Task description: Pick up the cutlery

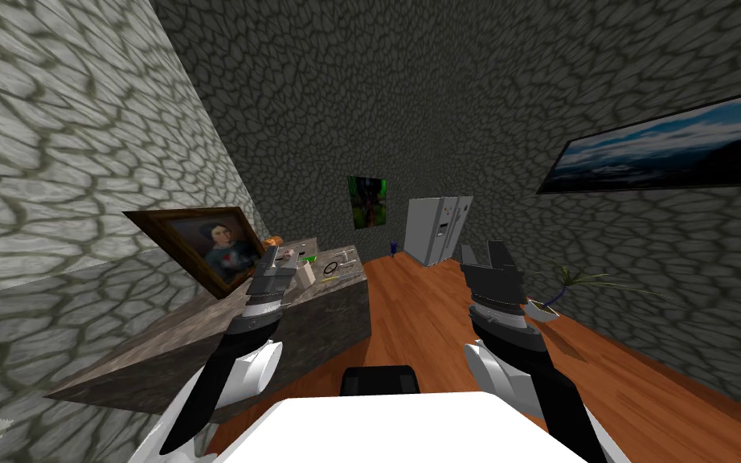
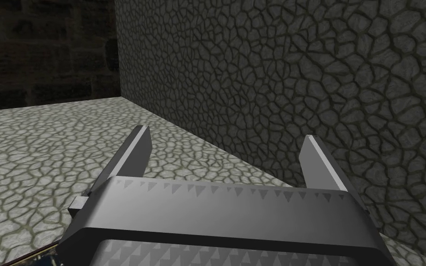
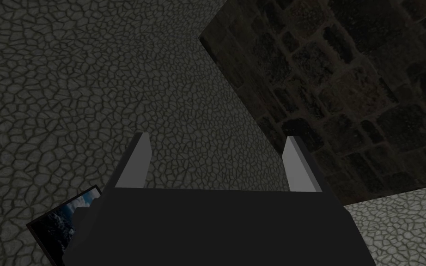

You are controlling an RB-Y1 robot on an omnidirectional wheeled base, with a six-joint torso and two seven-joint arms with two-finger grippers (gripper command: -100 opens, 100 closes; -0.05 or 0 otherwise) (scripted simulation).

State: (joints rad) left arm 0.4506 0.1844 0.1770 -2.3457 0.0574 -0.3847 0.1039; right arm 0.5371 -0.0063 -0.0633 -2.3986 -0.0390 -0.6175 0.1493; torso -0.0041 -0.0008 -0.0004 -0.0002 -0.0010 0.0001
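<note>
On the mottled stone counter [image 1: 200, 338], slim cutlery [image 1: 345, 260]; left fingers [image 2: 136, 148], right fingers [image 3: 136, 159] apart, empty.

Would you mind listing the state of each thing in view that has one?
Left hand: open, empty, raised.
Right hand: open, empty, raised.
Cutlery: lying at the far end of the counter, not yet picked up.
Fridge: doors shut.
Portrait: leaning back, standing on the counter.
Potted plant: standing on the floor.

Portrait [image 1: 218, 245] on counter [image 1: 200, 338]; fridge [image 1: 437, 229], perhaps plant [image 1: 560, 291], beyond.
</note>
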